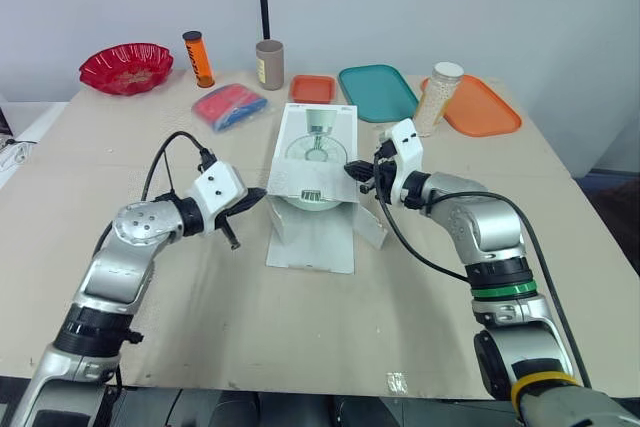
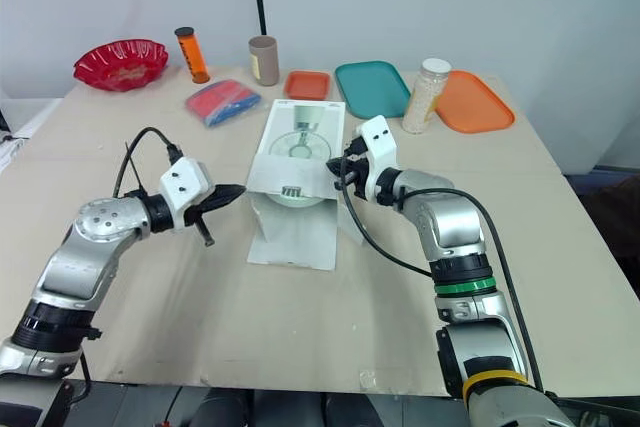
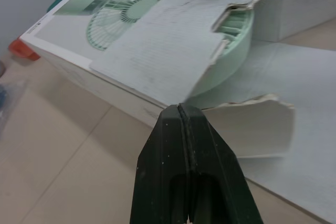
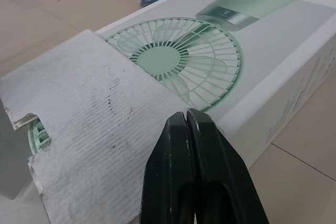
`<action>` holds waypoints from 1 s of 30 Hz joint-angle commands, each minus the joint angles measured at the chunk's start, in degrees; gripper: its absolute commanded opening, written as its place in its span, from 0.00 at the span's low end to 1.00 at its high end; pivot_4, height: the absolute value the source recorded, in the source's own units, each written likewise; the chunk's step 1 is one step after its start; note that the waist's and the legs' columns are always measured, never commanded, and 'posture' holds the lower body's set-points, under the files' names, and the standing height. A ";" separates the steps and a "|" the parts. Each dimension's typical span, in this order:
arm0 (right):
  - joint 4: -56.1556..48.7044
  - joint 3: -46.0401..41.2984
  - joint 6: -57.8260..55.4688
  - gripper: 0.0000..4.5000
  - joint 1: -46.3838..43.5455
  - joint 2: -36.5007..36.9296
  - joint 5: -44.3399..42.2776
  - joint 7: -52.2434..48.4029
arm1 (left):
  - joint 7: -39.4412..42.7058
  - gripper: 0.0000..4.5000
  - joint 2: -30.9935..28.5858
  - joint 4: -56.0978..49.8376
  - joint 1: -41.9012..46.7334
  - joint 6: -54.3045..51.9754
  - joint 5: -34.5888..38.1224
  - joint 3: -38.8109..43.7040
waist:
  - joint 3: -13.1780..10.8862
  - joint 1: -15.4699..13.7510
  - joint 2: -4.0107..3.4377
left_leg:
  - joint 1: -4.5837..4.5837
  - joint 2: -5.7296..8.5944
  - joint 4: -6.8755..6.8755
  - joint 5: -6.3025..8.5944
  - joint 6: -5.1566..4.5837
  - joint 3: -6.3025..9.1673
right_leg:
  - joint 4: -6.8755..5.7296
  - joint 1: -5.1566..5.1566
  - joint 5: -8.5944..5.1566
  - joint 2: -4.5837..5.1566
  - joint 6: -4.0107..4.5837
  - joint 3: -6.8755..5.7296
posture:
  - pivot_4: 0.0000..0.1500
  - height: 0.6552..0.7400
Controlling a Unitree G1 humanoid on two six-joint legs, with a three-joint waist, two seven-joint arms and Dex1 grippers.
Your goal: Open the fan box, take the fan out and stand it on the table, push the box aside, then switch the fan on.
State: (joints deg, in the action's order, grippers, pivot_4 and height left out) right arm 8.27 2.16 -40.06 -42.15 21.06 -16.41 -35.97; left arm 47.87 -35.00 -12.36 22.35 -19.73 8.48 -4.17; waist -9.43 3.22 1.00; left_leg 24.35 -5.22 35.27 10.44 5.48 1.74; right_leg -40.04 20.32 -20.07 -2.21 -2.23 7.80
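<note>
The white fan box lies flat mid-table with a fan picture on its top. Its near end is open: one flap rests on the table and the torn top flap is folded back on the box's top. The mint-green fan pokes out under that flap, still inside the box. My left gripper is shut and empty, its tip just left of the open end. At the box's right edge, my right gripper is shut, its tip right at the top flap; it holds nothing.
Along the back stand a red bowl, an orange bottle, a beige cup, a small orange tray, a teal tray, a jar of white beads and an orange tray. A red-blue packet lies left of the box.
</note>
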 commanded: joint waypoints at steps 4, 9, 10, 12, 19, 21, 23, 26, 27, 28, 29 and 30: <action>-0.15 0.72 -1.10 0.00 1.33 -0.63 0.23 0.57 | -0.02 0.00 -0.75 -9.73 -1.60 -5.45 2.84 -0.68 | -0.01 -0.03 0.02 | 0.00 0.00 0.00 0.00 0.00 0.00 | 0.00 0.01 0.00 0.00 0.00 -0.01 | 1.00 0.99; -0.22 1.20 -1.30 0.00 1.13 -1.37 0.27 0.66 | -1.75 0.00 1.31 -5.11 2.13 -3.25 -1.54 -5.24 | -0.01 0.00 0.03 | 0.00 0.00 0.00 0.00 0.00 0.00 | 0.00 0.01 0.00 0.00 0.00 0.00 | 1.00 0.99; -0.17 1.25 -1.35 0.00 1.02 -1.52 0.28 0.67 | -1.56 0.00 1.53 -4.27 3.22 -2.59 -2.14 -6.14 | -0.01 0.01 0.03 | 0.00 0.00 0.01 0.00 0.00 0.00 | 0.00 0.01 0.00 0.00 0.00 -0.01 | 1.00 0.99; -0.23 1.32 -1.39 0.00 1.03 -1.62 0.35 0.65 | -1.26 0.00 1.91 -3.49 4.44 -1.94 -2.52 -7.16 | -0.01 0.03 0.03 | 0.00 0.00 0.00 0.00 0.00 0.01 | 0.00 0.02 0.00 -0.01 0.00 -0.01 | 1.00 0.99; -0.51 1.66 -1.18 0.00 1.02 -1.91 0.76 0.61 | -1.15 0.00 3.18 -3.09 7.14 -2.10 -3.91 -9.51 | -0.01 0.07 0.03 | 0.00 0.00 0.00 0.01 -0.01 0.00 | 0.00 0.02 0.00 -0.02 0.03 0.01 | 1.00 0.99; -0.59 1.76 -1.14 0.00 1.00 -2.09 0.84 0.60 | -0.90 0.00 2.74 -3.38 7.30 -1.83 -4.26 -9.56 | -0.01 0.07 0.03 | 0.00 0.00 0.00 0.00 -0.01 0.00 | 0.00 0.02 0.00 -0.01 0.03 0.01 | 1.00 0.99; -0.54 1.81 -1.03 0.00 0.97 -2.23 0.92 0.64 | -0.46 0.00 1.78 -3.03 7.60 -1.14 -5.43 -10.08 | -0.01 0.07 0.03 | 0.00 0.00 0.00 0.00 -0.01 0.00 | 0.00 0.02 0.00 -0.01 0.02 0.01 | 1.00 0.99; -0.53 1.90 -0.92 0.00 1.02 -2.37 1.12 0.61 | 0.20 0.00 0.20 -2.39 8.45 -1.86 -7.20 -10.67 | -0.01 0.08 0.03 | 0.00 0.00 0.00 0.00 -0.01 0.00 | 0.00 0.02 -0.01 -0.02 0.02 0.01 | 1.00 0.99; -0.61 1.92 -0.92 0.00 1.08 -2.40 1.16 0.56 | 0.36 0.00 -0.22 -2.34 8.67 -2.30 -7.63 -10.71 | -0.01 0.09 0.03 | 0.00 0.00 0.00 0.01 -0.01 0.00 | 0.00 0.02 -0.01 -0.02 0.02 0.01 | 1.00 0.99; -0.55 1.95 -0.88 0.00 1.05 -2.48 1.22 0.56 | 0.46 0.00 -0.51 -2.21 8.83 -2.46 -7.87 -10.73 | -0.01 0.09 0.02 | 0.00 0.00 0.00 0.01 -0.01 0.00 | 0.00 0.02 -0.01 -0.02 0.02 0.02 | 1.00 0.99; -0.57 1.98 -0.85 0.00 1.10 -2.56 1.26 0.56 | 1.48 0.00 -2.10 -2.49 8.72 -3.05 -8.32 -10.73 | -0.01 0.08 0.03 | 0.00 0.00 0.00 0.00 -0.01 0.00 | 0.00 0.02 -0.01 -0.02 0.02 0.01 | 1.00 0.99; -0.59 2.00 -0.83 0.00 1.13 -2.61 1.29 0.57 | 2.25 0.00 -3.24 -2.70 8.62 -3.50 -8.66 -10.71 | -0.02 0.11 0.03 | 0.00 0.00 0.00 0.01 -0.01 0.00 | 0.00 0.02 -0.01 -0.01 0.01 0.01 | 1.00 0.99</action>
State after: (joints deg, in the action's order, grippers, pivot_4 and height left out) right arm 7.51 2.32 -40.07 -41.89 18.95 -15.41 -35.11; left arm 48.87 -36.14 -14.01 29.89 -22.77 0.69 -15.44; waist -9.45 3.33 1.03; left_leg 24.35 -5.22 35.27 10.44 5.47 1.73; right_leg -40.04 20.35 -20.08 -2.22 -2.21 7.82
